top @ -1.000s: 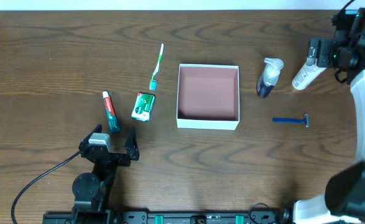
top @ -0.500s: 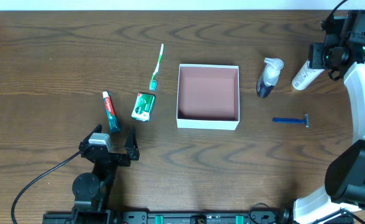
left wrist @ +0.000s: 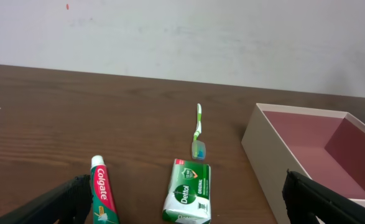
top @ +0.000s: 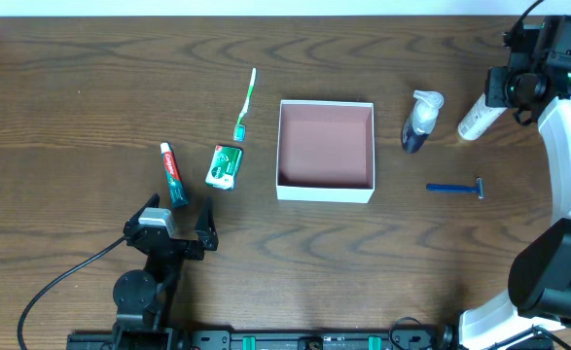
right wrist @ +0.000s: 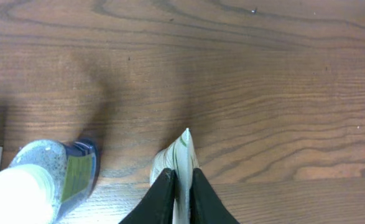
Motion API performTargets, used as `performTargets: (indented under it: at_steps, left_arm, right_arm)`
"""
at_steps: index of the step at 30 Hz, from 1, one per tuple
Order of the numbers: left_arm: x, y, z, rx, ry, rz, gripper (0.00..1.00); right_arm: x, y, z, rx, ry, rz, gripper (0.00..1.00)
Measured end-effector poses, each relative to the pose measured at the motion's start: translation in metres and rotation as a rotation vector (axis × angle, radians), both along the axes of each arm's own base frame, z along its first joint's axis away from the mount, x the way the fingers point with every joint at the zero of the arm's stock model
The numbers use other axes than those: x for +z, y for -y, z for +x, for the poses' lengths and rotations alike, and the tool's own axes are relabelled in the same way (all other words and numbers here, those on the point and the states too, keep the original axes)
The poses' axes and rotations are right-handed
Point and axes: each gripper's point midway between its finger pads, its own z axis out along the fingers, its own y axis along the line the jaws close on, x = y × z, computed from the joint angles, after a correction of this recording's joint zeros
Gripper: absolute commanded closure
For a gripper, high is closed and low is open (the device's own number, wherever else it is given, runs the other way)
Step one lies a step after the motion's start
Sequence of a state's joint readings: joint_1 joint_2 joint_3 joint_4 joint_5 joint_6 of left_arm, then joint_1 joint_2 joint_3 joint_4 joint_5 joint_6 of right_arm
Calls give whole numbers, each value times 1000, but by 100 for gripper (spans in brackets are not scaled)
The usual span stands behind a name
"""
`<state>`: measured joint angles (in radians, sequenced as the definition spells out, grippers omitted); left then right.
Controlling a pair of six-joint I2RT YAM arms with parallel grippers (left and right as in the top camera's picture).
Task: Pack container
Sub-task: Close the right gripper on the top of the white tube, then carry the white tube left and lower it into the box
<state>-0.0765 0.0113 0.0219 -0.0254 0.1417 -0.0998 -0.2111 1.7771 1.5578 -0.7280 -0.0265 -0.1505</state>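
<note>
From above, the container (top: 325,193) sits near the middle of the tabletop (top: 90,68) with its open mouth facing up. It is square, so neither side reads as a long axis, and its walls run parallel to the tabletop edges. To its left lie a toothbrush (top: 246,102), a soap packet (top: 225,166) and a toothpaste (top: 173,173). To its right stand a spray bottle (top: 420,122) and a white tube (top: 475,119), with a razor (top: 455,188) nearer the front. The left pincer (top: 180,204) is spread wide, well apart from the container and just in front of the toothpaste. The right pincer (top: 507,87) is at the far right, on the upper end of the white tube. The left wrist view shows the container's white wall and reddish inside at the right edge, one corner turned toward the camera. The packet, toothpaste and toothbrush lie ahead between the two widely parted fingers (left wrist: 58,202). In the right wrist view, the fingers (right wrist: 160,196) are pinched narrowly on the flat crimped end of the white tube, with the spray bottle just to its left.
</note>
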Motion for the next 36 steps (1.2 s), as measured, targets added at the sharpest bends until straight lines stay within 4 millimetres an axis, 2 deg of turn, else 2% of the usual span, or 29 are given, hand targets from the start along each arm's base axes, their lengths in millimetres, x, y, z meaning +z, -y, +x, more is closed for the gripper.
performTargets:
  at_steps: [3,16,19,26,31,36]
  left_arm:
    - [0,0,0,0,0,0,2]
    - [0,0,0,0,0,0,2]
    - [0,0,0,0,0,0,2]
    - [0,0,0,0,0,0,2]
    - [0,0,0,0,0,0,2]
    - [0,0,0,0,0,0,2]
  right_arm:
    - [0,0,0,-5,1,3,99]
    - [2,-2,-6,-47,-24,43,99]
    - [11,-3,-10,-54,-40,50,99]
    - [59,-7,-10,-42,-1,65,99]
    - [89,-22,-10,8,40,130,99]
    - [141,-44,-6,90,147,207,99]
